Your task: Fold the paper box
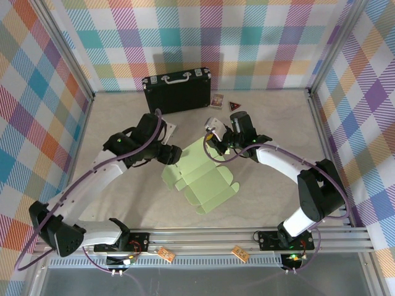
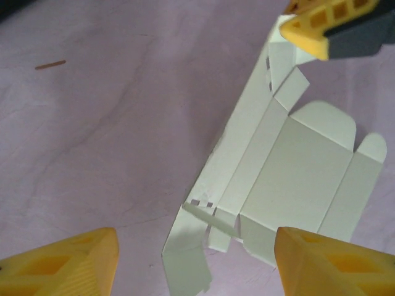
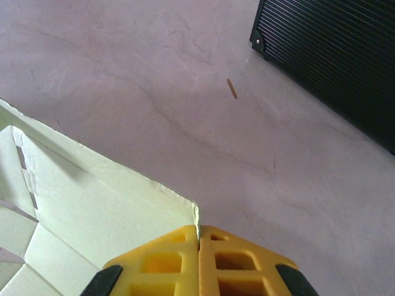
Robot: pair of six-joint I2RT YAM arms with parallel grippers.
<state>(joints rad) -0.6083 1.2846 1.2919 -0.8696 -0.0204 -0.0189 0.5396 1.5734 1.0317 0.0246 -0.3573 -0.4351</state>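
The paper box (image 1: 200,179) is a flat pale-green creased cut-out lying mid-table, its far side panel lifted. My right gripper (image 1: 210,141) is shut on the far corner of that panel; in the right wrist view the card's edge (image 3: 99,209) runs into the closed yellow fingertips (image 3: 199,233). My left gripper (image 1: 171,154) hovers over the sheet's left end. In the left wrist view its gripper (image 2: 197,265) is open, the two yellow fingers (image 2: 68,265) wide apart, with small side flaps of the paper box (image 2: 296,172) below the gap, not touched.
A black case (image 1: 178,91) with a metal handle stands at the back wall, also in the right wrist view (image 3: 333,55). Two small cards (image 1: 217,100) lie to its right. A thin brown sliver (image 3: 232,88) lies on the tabletop. Checked walls enclose the table.
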